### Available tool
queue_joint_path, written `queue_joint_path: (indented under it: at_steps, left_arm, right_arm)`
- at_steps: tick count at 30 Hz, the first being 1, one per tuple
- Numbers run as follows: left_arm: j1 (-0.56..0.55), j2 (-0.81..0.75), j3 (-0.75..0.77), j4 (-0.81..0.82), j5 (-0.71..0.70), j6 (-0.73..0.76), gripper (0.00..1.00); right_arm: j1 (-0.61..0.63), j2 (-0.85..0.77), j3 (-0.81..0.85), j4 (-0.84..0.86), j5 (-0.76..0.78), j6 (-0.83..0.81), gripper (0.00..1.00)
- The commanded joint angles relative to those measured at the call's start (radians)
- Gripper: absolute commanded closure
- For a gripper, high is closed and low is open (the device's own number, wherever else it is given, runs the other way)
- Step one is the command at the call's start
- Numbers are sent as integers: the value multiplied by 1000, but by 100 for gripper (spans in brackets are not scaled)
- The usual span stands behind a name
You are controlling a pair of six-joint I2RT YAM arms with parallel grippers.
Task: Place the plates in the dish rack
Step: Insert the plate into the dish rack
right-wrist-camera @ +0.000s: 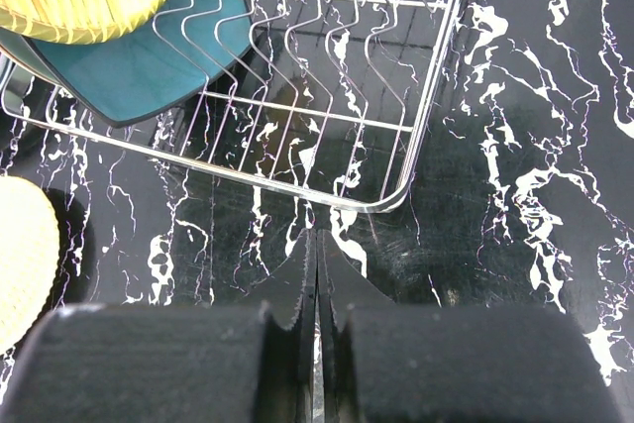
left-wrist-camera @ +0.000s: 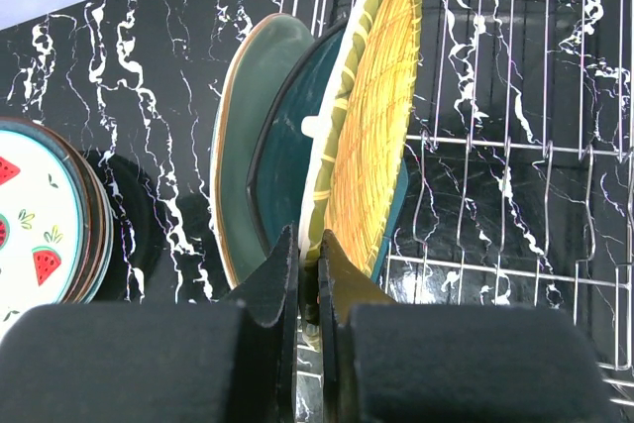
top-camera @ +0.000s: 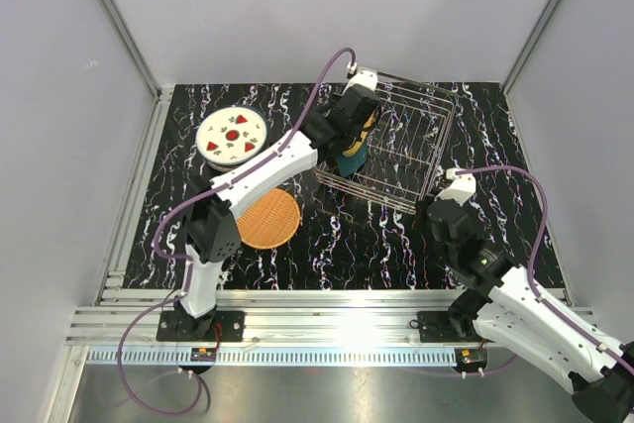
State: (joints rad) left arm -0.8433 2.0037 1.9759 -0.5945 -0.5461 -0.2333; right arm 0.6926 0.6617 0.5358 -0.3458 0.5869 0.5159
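On the table (top-camera: 367,245) the rack (top-camera: 421,146) holds a teal plate (top-camera: 349,160) upright at its left end, with the woven plate (left-wrist-camera: 371,116) just beside it, rim pinched in the left gripper (left-wrist-camera: 309,245); a stack (left-wrist-camera: 87,235) topped by a watermelon plate (top-camera: 231,134) and 1 tan plate (top-camera: 269,218) lie outside. The step in hand looks like seating the woven plate in a slot; next the jaws should part and back off without tipping it; the right gripper (right-wrist-camera: 317,245) is closed on nothing near the rack's corner

We noted black tabletop (top-camera: 396,245) with white marble veining, grey enclosure walls (top-camera: 297,7), aluminium rail (top-camera: 327,316) along near edge.
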Motion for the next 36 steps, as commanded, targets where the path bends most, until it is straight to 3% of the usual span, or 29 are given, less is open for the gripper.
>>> queue_joint_path:
  at_steps: [1,14,17,24,30,36]
  left_arm:
    - [0,9,34,96,-35,-1,100]
    - [0,63,-18,94,23,-41,100]
    - [0,58,-38,102,29,-47,93]
    - [0,69,-49,104,38,-54,88]
    - [-2,72,-51,99,37,-46,70]
    - [0,61,-54,99,31,-40,67]
  right_arm:
    - [-10,4,6,25,45,-11,99]
    - [-13,1,4,30,41,-7,98]
    - [-13,1,3,30,39,-8,98]
    - [-15,1,1,34,33,-7,97]
    - [-16,1,0,34,31,-7,96]
    - [-16,4,0,37,24,-8,96]
